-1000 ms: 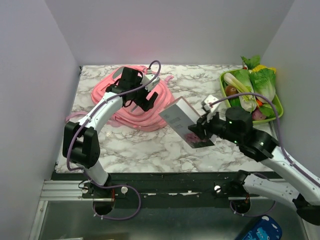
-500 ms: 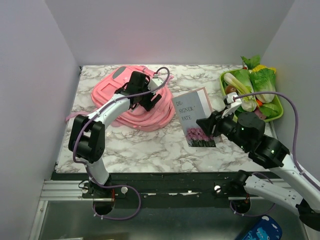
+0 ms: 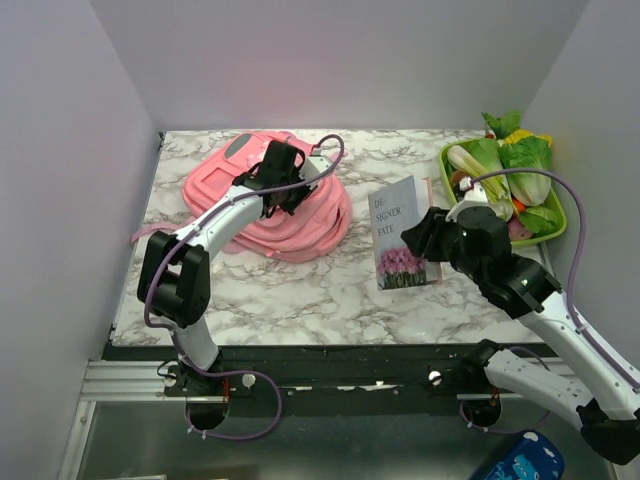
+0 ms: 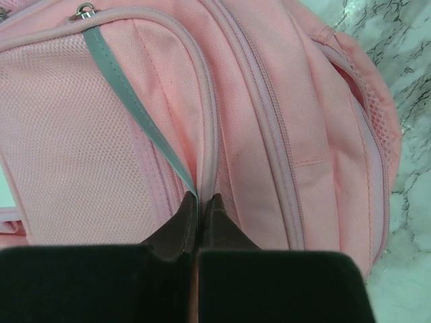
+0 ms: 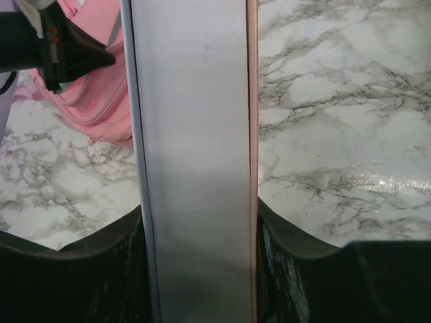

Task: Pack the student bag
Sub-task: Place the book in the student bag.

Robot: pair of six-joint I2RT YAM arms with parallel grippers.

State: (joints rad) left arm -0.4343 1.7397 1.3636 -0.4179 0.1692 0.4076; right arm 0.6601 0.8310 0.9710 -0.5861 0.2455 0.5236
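Table (image 3: 300, 290): student bag (image 3: 215, 185) lies flat on its far-left part, pockets look zipped. Book (image 3: 400, 235) is to the bag's right, not touching it, tilted. Right gripper (image 3: 428, 235) jaws are clamped across the book. Left gripper (image 4: 200, 200) jaws are clenched on the tip of the grey-green zip strap (image 4: 135, 101).

Risks:
- Grip is on the strap's very end only, so a pull may slip off.
- Bag is soft & unpinned, so it may drag w/ the pull instead of unzipping.
- Book may tip in that edge grip.

Both wrist views crop their subjects: the student bag (image 4: 283, 121) and the book's (image 5: 195, 134) ends.
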